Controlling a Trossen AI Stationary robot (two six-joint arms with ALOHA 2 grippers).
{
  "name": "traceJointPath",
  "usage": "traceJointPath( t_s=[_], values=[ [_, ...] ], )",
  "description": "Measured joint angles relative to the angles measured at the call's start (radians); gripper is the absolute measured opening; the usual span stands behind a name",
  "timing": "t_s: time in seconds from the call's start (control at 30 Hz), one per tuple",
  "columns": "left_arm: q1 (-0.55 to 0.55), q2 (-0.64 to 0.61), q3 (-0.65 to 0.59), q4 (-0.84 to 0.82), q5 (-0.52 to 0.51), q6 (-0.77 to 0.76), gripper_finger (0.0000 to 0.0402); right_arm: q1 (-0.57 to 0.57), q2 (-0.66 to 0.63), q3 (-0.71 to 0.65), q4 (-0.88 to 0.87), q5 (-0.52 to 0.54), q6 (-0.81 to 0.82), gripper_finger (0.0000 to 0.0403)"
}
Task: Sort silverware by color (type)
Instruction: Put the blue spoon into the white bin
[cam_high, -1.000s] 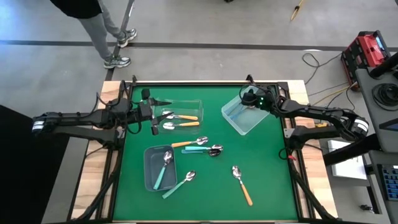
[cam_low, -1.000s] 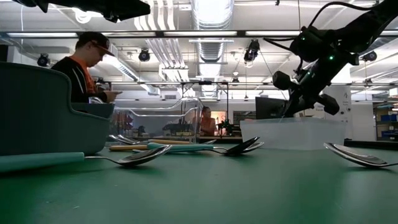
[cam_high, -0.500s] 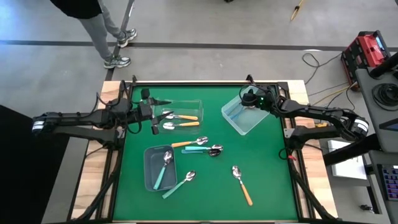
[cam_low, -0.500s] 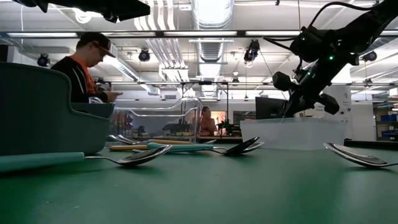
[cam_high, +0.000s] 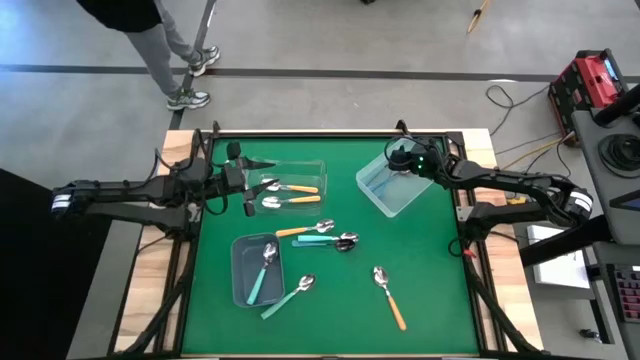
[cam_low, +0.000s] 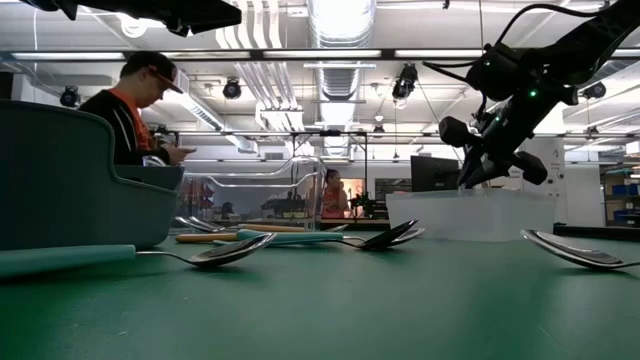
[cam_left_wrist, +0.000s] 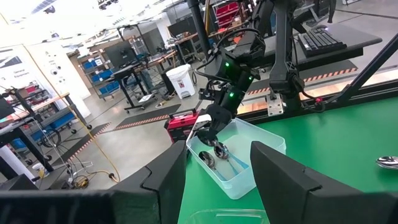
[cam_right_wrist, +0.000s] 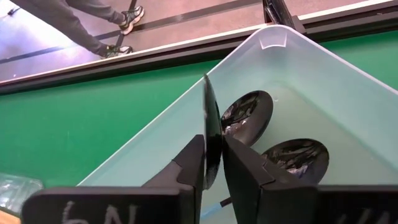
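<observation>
right gripper over the pale blue bin with a spoon between its fingers

the right gripper (cam_right_wrist: 213, 163) hangs above the pale blue bin (cam_high: 385, 195) at the table's back right, fingers pinching a spoon (cam_right_wrist: 211, 127) on edge; two spoon bowls (cam_right_wrist: 247, 115) lie inside. the left gripper (cam_left_wrist: 217, 180) hovers by the clear bin (cam_high: 290, 170) holding orange-handled spoons (cam_high: 298, 188), fingers spread. more spoons (cam_high: 318, 238) lie mid-table, some by the grey bin (cam_high: 240, 272).

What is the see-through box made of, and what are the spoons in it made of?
The see-through box looks like thin, pale bluish plastic: the green table shows through its walls. The spoon bowls inside look like polished metal, since they mirror the room in dark, shiny patches. A spoon bowl stands on edge between the right gripper's fingers, probably metal too.
</observation>
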Motion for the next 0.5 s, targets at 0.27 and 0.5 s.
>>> traceJointPath(
  t_s=[0.27,0.5],
  values=[
    [0.0,0.0,0.0,0.0,0.0,0.0,0.0162,0.0,0.0,0.0,0.0,0.0,0.0,0.0064],
    [0.0,0.0,0.0,0.0,0.0,0.0,0.0162,0.0,0.0,0.0,0.003,-0.013,-0.001,0.0072]
  ],
)
